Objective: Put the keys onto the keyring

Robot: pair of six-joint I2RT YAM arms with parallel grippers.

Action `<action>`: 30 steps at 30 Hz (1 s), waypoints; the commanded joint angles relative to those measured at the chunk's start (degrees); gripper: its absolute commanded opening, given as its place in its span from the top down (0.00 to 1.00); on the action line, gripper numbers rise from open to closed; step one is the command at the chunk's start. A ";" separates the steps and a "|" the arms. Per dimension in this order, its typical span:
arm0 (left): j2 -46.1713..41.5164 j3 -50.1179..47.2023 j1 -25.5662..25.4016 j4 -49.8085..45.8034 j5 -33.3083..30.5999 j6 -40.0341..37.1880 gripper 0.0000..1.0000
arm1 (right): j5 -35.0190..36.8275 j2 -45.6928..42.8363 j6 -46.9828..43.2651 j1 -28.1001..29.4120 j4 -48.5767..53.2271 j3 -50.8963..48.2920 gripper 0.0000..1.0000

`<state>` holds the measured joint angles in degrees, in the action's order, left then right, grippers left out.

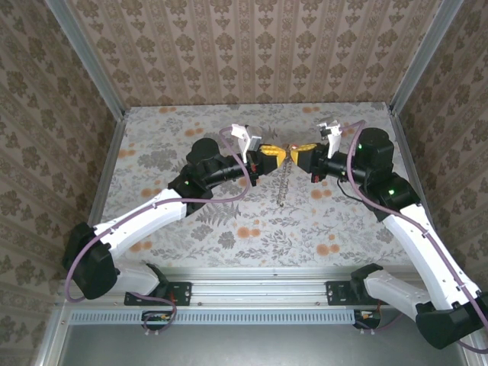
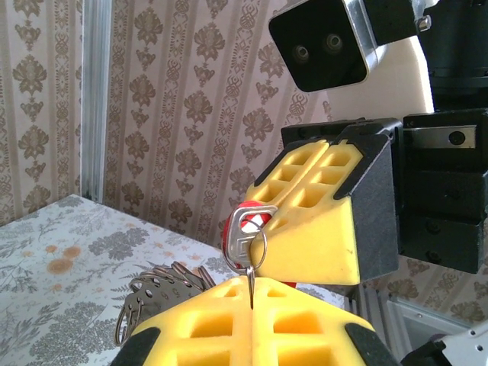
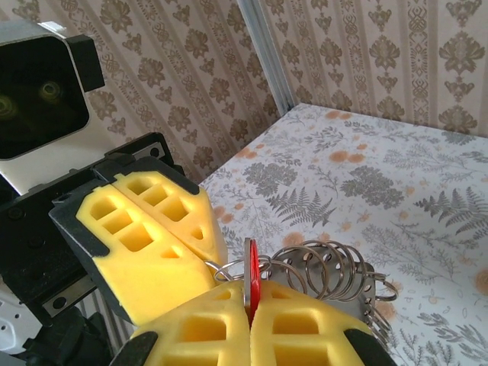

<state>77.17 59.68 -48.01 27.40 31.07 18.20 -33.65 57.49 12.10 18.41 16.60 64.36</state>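
The single key [image 2: 242, 229] is held above the middle of the table [image 1: 191, 229], between the two arms. Its red head is pinched in the right gripper [image 3: 250, 306], whose yellow pads are pressed together on it. In the right wrist view the key stands on edge, its long axis running out from the fingertips toward the other arm. The metal end meets the thin wire loop of the keyring [image 2: 258, 252]; the loop looks threaded through the key's hole, though not clearly. The left gripper [image 2: 252, 296] is closed tight on that loop. There is one keyring, and its chain [image 1: 283, 185] of many linked silvery rings hangs below the two grippers toward the tabletop. The fingertips almost touch. The table lies bare all round, and the patterned walls [image 1: 252, 46] and metal corner rails are well apart from both grippers.
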 commanded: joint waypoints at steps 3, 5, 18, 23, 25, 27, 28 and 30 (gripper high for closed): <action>-1.50 -0.92 0.25 -0.83 -1.55 -0.53 0.93 | 1.35 1.79 -1.29 -0.28 1.43 4.39 1.00; -1.58 -1.17 0.20 -0.82 -2.26 -0.32 0.83 | 1.60 2.66 -1.47 -0.23 2.07 5.11 1.00; -6.93 -6.29 2.59 -0.80 -10.17 0.07 0.70 | 2.70 8.30 -2.56 -0.22 4.99 6.94 1.00; -10.84 -9.48 3.75 -2.31 -15.55 -0.20 0.70 | 2.60 11.32 -1.67 -0.22 2.52 5.79 1.00; -12.52 -10.81 4.38 -3.01 -17.70 -0.33 0.70 | 2.38 13.09 -1.13 -0.28 1.34 5.73 1.00; -13.87 -11.78 5.00 -3.84 -18.94 -0.28 0.70 | 1.99 15.17 -0.77 -0.30 0.08 6.11 1.00; -14.50 -12.10 5.41 -4.48 -19.35 -0.31 0.70 | 1.87 16.42 -0.67 -0.25 -0.45 6.54 1.00; -15.56 -12.77 6.03 -5.40 -19.79 -0.40 0.70 | 1.83 19.29 -0.58 -0.23 -1.53 7.61 1.00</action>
<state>63.46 47.75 -42.76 23.81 14.17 18.22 -31.66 73.97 10.70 18.35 19.18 69.78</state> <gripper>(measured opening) 0.303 0.063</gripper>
